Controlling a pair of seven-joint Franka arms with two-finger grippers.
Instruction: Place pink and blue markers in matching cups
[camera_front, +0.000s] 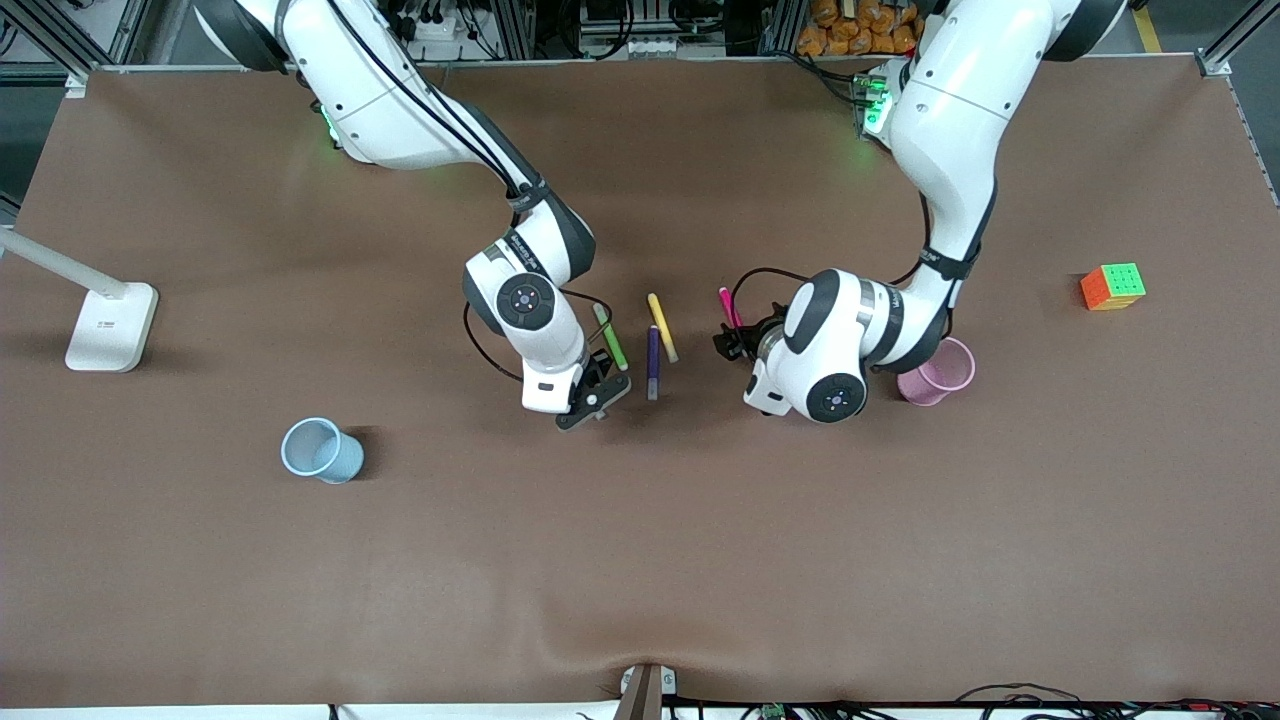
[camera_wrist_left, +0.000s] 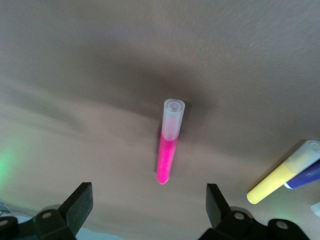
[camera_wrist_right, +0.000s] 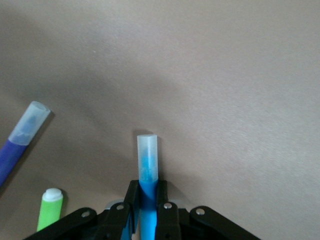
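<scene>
Our right gripper (camera_wrist_right: 148, 212) pinches the blue marker (camera_wrist_right: 147, 165) near the purple marker (camera_front: 653, 362); our left gripper (camera_wrist_left: 150, 202) gapes around the pink marker (camera_wrist_left: 169, 142). No readable writing.

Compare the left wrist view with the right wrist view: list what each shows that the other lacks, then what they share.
Left wrist only: the pink marker lying on the table between the open left end effector's fingers, and the yellow marker. Right wrist only: the right end effector shut on the blue marker, plus the green marker. Both: the purple marker and the brown table.
</scene>
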